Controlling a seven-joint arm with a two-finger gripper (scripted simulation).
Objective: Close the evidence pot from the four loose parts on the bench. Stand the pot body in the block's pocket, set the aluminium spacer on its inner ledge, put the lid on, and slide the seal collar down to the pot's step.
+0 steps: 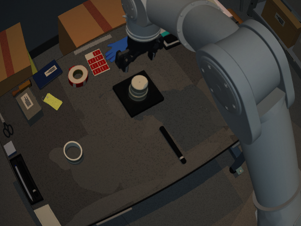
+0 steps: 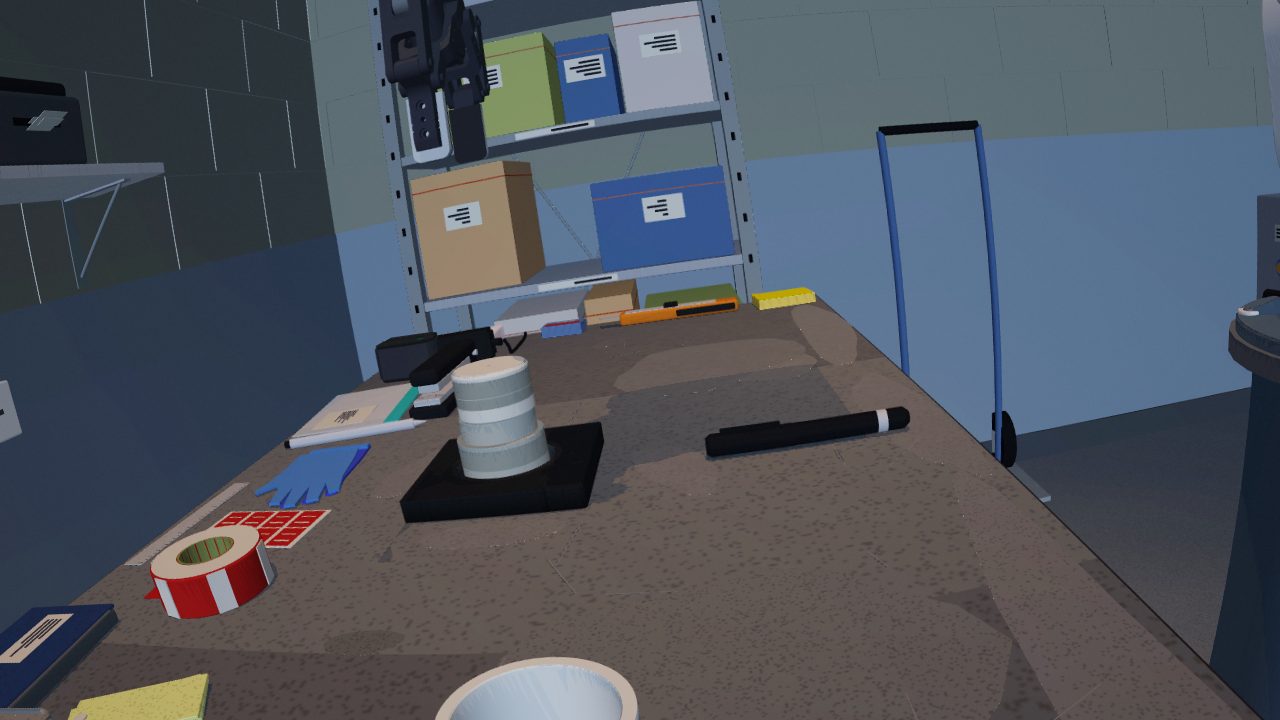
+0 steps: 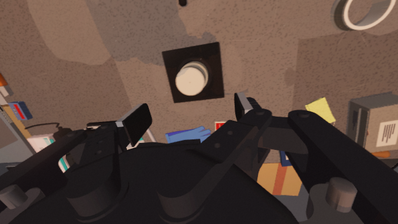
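Observation:
The pot body (image 1: 138, 93) (image 2: 498, 425) stands upright in the pocket of the black block (image 1: 137, 93) (image 2: 504, 470) (image 3: 193, 73) at mid-bench. The cream lid (image 1: 139, 82) (image 2: 490, 369) (image 3: 190, 80) sits on top of it. The spacer is hidden. The seal collar (image 1: 73, 150) (image 2: 537, 691) (image 3: 363, 14), a pale ring, lies flat on the bench near its front left, well apart from the block. My gripper (image 1: 137, 58) (image 2: 445, 112) (image 3: 189, 113) hangs high above the bench behind the block. It is open and empty.
A black marker (image 1: 172, 144) (image 2: 806, 432) lies right of the block. A roll of red and white tape (image 1: 77, 75) (image 2: 212, 570), red labels (image 1: 97, 62), a blue glove (image 1: 116, 49) (image 2: 313, 473) and cardboard boxes (image 1: 90, 20) line the bench's far side.

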